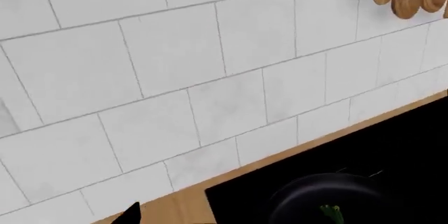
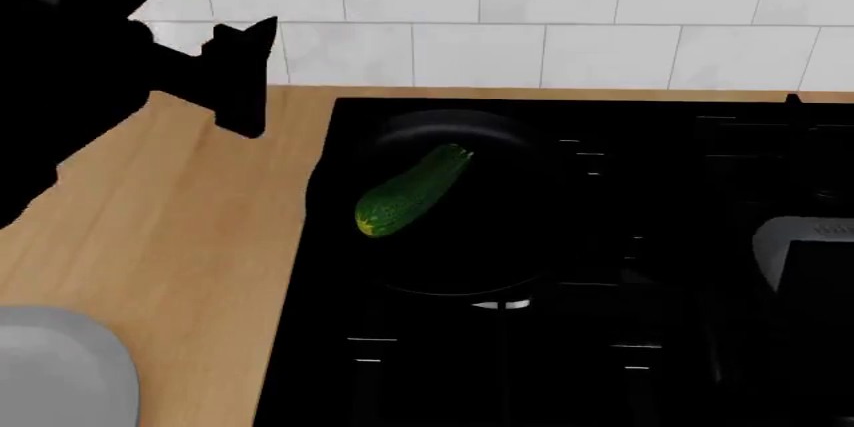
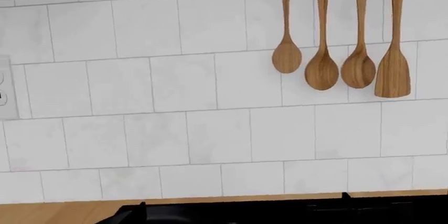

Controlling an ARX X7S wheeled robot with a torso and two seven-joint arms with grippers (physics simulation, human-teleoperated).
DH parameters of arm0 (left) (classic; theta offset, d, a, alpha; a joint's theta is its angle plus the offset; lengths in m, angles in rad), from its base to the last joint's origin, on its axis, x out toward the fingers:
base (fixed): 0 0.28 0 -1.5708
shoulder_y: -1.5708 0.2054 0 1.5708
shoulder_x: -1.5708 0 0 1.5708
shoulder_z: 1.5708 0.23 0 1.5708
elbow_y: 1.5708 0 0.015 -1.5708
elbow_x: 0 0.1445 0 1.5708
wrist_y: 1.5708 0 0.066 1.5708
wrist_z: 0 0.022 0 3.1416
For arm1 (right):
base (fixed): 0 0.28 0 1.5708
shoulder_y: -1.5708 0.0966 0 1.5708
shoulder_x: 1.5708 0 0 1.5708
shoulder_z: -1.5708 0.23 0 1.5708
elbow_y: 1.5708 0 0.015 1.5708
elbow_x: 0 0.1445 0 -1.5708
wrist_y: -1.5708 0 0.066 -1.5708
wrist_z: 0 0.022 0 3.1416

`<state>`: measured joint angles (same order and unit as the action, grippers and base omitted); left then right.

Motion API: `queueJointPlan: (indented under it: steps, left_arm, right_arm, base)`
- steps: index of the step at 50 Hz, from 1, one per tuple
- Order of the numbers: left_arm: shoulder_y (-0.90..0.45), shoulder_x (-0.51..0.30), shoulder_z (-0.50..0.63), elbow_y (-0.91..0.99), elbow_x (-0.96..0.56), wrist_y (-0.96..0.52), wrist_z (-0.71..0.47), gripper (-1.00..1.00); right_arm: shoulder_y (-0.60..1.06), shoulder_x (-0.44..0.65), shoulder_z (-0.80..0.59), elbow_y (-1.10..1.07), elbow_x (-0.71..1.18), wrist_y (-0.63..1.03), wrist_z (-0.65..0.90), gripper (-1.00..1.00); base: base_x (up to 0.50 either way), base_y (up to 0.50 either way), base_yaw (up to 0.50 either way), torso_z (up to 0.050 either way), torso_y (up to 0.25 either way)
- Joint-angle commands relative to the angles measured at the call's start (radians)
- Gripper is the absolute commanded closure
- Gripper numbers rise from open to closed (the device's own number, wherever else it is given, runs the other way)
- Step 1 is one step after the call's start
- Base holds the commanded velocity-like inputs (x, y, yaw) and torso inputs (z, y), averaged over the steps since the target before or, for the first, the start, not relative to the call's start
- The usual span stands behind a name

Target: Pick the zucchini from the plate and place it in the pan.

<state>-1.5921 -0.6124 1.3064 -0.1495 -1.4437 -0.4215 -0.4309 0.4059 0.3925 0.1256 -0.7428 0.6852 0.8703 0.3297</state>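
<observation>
Now zucchini (image 2: 410, 191) in pan (image 2: 461, 277) (left claw (image 2: 247, 77) apart)

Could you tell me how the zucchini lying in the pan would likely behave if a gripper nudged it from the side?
The zucchini looks round and elongated, so a sideways nudge would probably roll it. The pan has a raised rim, which would likely stop it from leaving. Its skin renders smooth, so it may slip in a light grasp; it appears stiff rather than floppy.

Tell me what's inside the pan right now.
The zucchini lies inside the pan, stem end toward the tiled wall, nothing else showing in it. The pan's black floor blends with the black stove, so what sits under it is hidden.
</observation>
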Motion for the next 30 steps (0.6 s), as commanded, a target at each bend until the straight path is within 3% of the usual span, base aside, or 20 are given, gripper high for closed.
queueJointPlan:
  steps: [1,7,10,12,30]
  left_arm:
    - [0.279,-0.409,-0.048,0.518,0.227,0.317,-0.497,-1.00]
    - [0.490,-0.380,0.050,0.536,0.486,0.405,-0.699,-1.00]
    - [0.551,-0.412,0.063,0.580,0.596,0.432,-0.838,-1.00]
    - [0.588,-0.420,0.065,0.576,0.618,0.470,-0.867,-1.00]
    - [0.628,-0.421,0.062,0.550,0.636,0.520,-0.856,-1.00]
  right_arm:
    - [0.057,0.019,-0.038,0.036,0.001,-0.004,-0.035,-1.00]
    - [0.043,0.011,-0.048,0.089,-0.028,-0.056,-0.061,-1.00]
    - [0.023,0.000,-0.064,0.109,-0.035,-0.075,-0.074,-1.00]
    - [0.025,-0.010,-0.071,0.100,-0.026,-0.060,-0.061,-1.00]
    - [0.027,-0.021,-0.096,0.106,-0.030,-0.064,-0.049,-1.00]
  base:
    - [0.00,0.00,0.00,0.000,0.000]
    - [0.00,0.00,0.00,0.000,0.000]
    - [0.00,0.00,0.00,0.000,0.000]
    - [0.00,0.00,0.00,0.000,0.000]
    - [0.00,0.00,0.00,0.000,0.000]
